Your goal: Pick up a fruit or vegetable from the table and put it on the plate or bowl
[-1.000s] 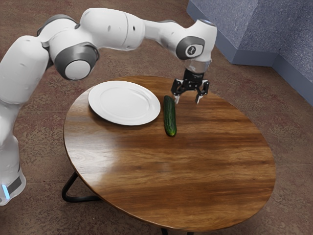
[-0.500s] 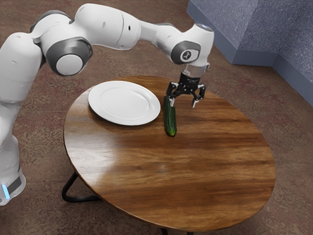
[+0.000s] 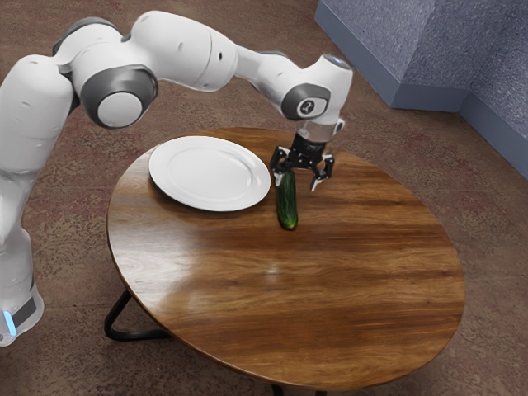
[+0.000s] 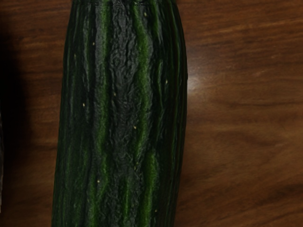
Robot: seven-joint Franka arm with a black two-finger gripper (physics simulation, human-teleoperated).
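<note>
Fingers (image 3: 314,182) spread over the cucumber (image 3: 286,205) (beside the plate (image 3: 206,173)).

Plate (image 3: 209,172) on the table (image 3: 330,280) toward the exterior view's left, cucumber (image 3: 286,200) lying just beside the plate's right rim, gripper (image 3: 296,181) over the cucumber's far end.

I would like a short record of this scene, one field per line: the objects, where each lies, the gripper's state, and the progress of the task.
surface: round wooden table
plate: white, on the table, toward the exterior view's left
cucumber: dark green, lying flat on the table beside the plate's rim, not on the plate
gripper: open, low over the cucumber's far end, one finger on each side
progress: cucumber not yet grasped or lifted
</note>
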